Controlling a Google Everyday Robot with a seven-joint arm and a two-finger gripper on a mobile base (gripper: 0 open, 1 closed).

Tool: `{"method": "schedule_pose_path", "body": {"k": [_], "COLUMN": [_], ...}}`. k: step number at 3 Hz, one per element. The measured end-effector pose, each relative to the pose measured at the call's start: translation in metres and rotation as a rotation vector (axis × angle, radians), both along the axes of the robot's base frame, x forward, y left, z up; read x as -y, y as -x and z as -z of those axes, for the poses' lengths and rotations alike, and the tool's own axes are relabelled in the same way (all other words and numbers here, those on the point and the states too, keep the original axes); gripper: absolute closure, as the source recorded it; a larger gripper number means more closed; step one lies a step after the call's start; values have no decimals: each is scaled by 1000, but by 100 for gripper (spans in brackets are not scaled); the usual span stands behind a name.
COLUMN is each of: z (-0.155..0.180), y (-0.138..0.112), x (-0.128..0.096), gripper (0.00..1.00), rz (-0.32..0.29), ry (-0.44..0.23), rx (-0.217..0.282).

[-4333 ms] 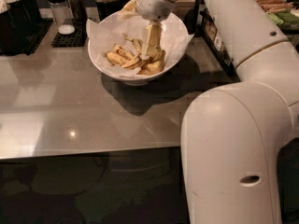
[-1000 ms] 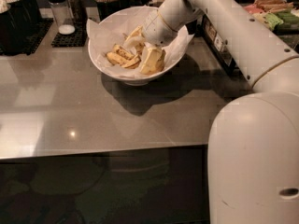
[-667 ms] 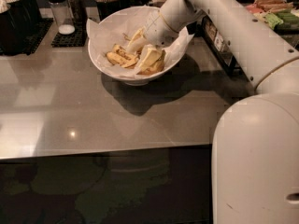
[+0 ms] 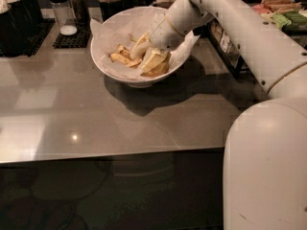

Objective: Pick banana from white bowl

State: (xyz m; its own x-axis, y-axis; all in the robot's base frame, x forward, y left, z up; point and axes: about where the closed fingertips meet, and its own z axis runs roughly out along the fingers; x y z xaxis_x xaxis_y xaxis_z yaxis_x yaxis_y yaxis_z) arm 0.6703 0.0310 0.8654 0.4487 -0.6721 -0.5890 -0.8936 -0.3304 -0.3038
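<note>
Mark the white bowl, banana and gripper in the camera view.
white bowl (image 4: 139, 81), camera view, front outer wall.
banana (image 4: 121, 57), camera view, yellow piece at the left inside the bowl.
gripper (image 4: 150, 56), camera view, its end, down inside the bowl.

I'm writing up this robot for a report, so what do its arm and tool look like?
The arm is a smooth white tube with thin seams and a few small dark dots, joined to a rounded white shell. It tapers to a pale tool, down in the white bowl. No cables show.
</note>
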Motion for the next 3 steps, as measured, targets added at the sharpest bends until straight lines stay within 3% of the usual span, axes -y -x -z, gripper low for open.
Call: {"method": "schedule_pose_path", "body": {"k": [1,2,3], "z": [0,-7,-30], "y": [0,3,8], "x": [0,0,-1], "gripper": [100,100,100], "rz": [0,24,71], "ry": [0,45,125], "rx": [0,9,74]}}
